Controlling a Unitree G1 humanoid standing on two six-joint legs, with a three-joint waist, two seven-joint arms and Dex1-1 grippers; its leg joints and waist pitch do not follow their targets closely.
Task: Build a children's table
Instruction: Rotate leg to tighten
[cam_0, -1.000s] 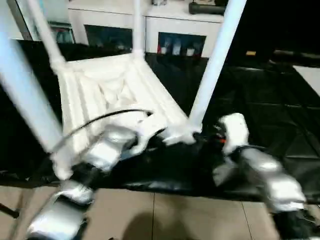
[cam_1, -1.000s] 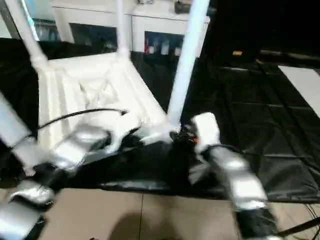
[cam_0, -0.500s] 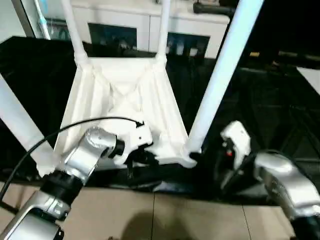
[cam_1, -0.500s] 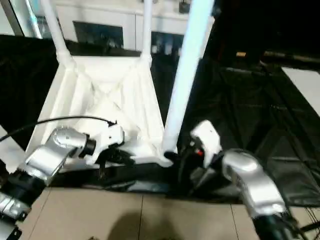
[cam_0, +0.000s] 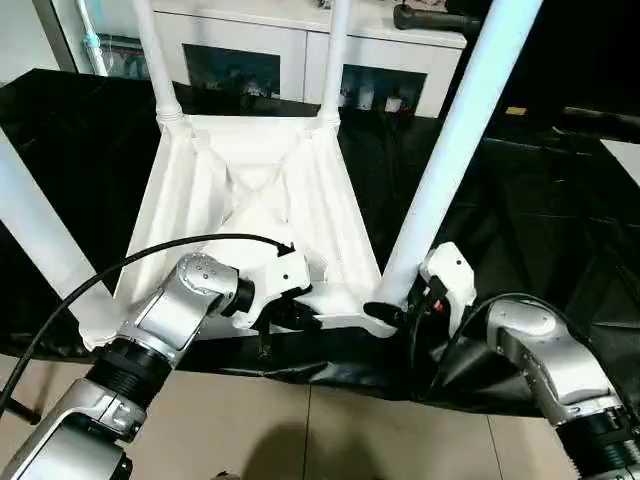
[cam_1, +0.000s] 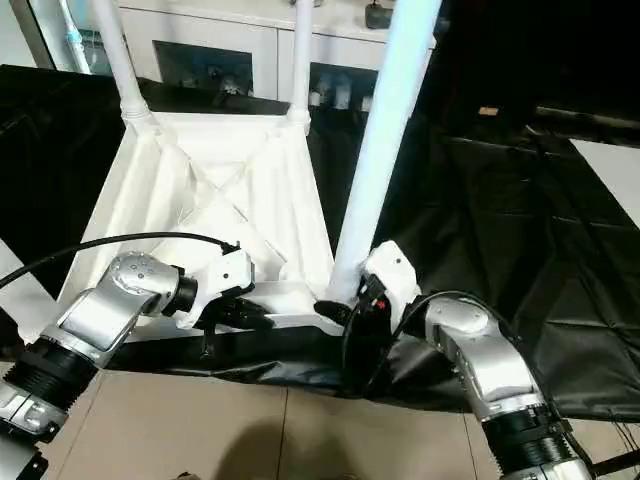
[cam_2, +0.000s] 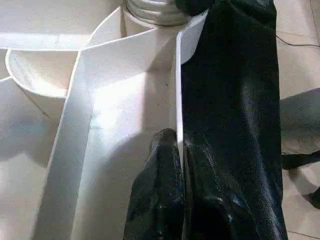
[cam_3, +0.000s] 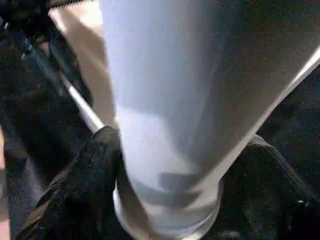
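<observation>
Black sheet on the work table; your left tool (cam_2: 179, 150) pinches the tabletop (cam_0: 265, 190) rim, right tool (cam_3: 170, 185) straddles the near leg (cam_0: 450, 150), grip unclear. Yank sideways and the leg could unseat.

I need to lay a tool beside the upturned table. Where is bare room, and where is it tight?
Free: the black sheet right of the tabletop, and the tile floor between the robot's arms. Crowded: the near edge, where the left gripper pinches the rim and the right gripper straddles the near right leg.
</observation>
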